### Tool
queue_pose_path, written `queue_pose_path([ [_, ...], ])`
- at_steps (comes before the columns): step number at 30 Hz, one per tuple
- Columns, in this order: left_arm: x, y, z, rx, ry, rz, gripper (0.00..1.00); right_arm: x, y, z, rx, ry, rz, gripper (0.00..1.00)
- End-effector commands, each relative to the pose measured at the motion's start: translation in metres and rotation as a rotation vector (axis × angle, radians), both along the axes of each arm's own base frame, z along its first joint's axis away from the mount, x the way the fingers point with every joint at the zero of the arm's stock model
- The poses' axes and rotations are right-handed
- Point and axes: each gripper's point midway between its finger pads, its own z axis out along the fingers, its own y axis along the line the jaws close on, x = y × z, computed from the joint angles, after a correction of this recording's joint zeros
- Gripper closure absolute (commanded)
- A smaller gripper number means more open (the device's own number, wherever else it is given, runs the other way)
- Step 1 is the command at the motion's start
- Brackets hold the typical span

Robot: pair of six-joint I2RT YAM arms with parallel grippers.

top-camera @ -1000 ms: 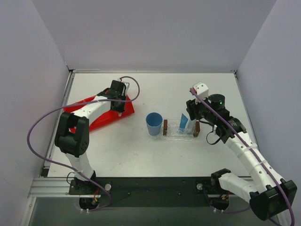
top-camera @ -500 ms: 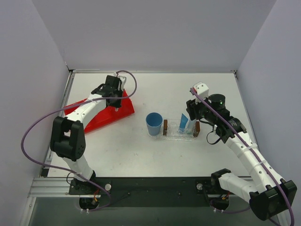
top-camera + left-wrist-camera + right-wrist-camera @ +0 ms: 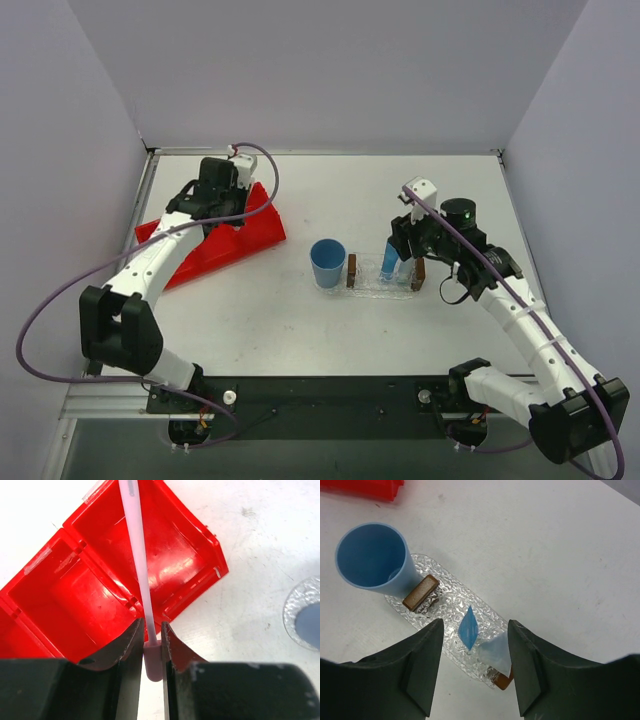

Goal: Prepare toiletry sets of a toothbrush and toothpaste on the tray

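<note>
Left side first: the left gripper (image 3: 151,630) has its fingers pinched tight on the toothbrush (image 3: 137,555). The pinkish end sits right between the pads, and the thin white stick runs away from them over a compartment of the red bin (image 3: 90,590). From above, that arm reaches out over the far end of the bin, well apart from everything on the right.

Over to the right: the right gripper (image 3: 475,625) hangs over the tray (image 3: 447,605), fingers spread and holding nothing. Between them, down on the clear tray, the blue tube (image 3: 468,628) stands up on end. The pale tube (image 3: 496,652) leans just beside it, close against the inner edge of one finger. I cannot tell whether it touches.

A brown block (image 3: 421,592) marks the tray's end nearest the blue cup (image 3: 372,555), which stands upright right against that end. The other block peeks out at the opposite end, partly hidden by the finger. The tray sits mid-table (image 3: 300,320), with both tubes in it and the toothbrush over at the bin.
</note>
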Motion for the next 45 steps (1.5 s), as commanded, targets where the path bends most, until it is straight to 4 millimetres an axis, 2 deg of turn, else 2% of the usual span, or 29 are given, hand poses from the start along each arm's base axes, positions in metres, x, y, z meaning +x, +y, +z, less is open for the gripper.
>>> queue_pose_path([
  [1,-0.017,-0.011,0.032,-0.054,-0.079,-0.147,1.0,-0.007,0.022,0.025,0.079,0.001,0.11,0.5],
  [2,-0.022,-0.013,0.041,-0.065,-0.103,-0.172,1.0,-0.009,0.027,0.034,0.092,-0.009,0.138,0.5],
  [4,-0.033,-0.025,0.046,-0.104,-0.11,-0.266,1.0,-0.013,0.031,0.039,0.093,-0.012,0.171,0.47],
  [5,-0.039,-0.03,0.055,-0.123,-0.13,-0.299,1.0,-0.014,0.035,0.048,0.095,-0.031,0.202,0.43],
  [6,-0.046,-0.037,0.059,-0.149,-0.126,-0.347,1.0,-0.017,0.037,0.049,0.089,-0.025,0.221,0.23],
  [8,-0.056,-0.045,0.069,-0.169,-0.141,-0.417,1.0,-0.021,0.043,0.061,0.09,-0.041,0.278,0.16],
  [11,-0.074,-0.057,0.079,-0.216,-0.129,-0.521,1.0,-0.032,0.052,0.064,0.076,-0.026,0.375,0.16],
  [13,-0.086,-0.068,0.087,-0.256,-0.136,-0.609,1.0,-0.035,0.056,0.074,0.061,-0.054,0.423,0.16],
  [19,-0.119,-0.084,0.102,-0.312,-0.154,-0.78,1.0,-0.053,0.073,0.084,0.016,-0.094,0.579,0.16],
  [27,-0.15,-0.099,0.116,-0.373,-0.16,-0.914,1.0,-0.064,0.104,0.079,-0.15,-0.149,0.687,0.16],
  [36,-0.182,-0.114,0.114,-0.403,-0.114,-1.026,1.0,-0.051,0.125,0.069,-0.412,-0.257,0.684,0.19],
  [45,-0.208,-0.119,0.114,-0.416,-0.08,-1.112,1.0,-0.05,0.138,0.059,-0.518,-0.308,0.716,0.22],
])
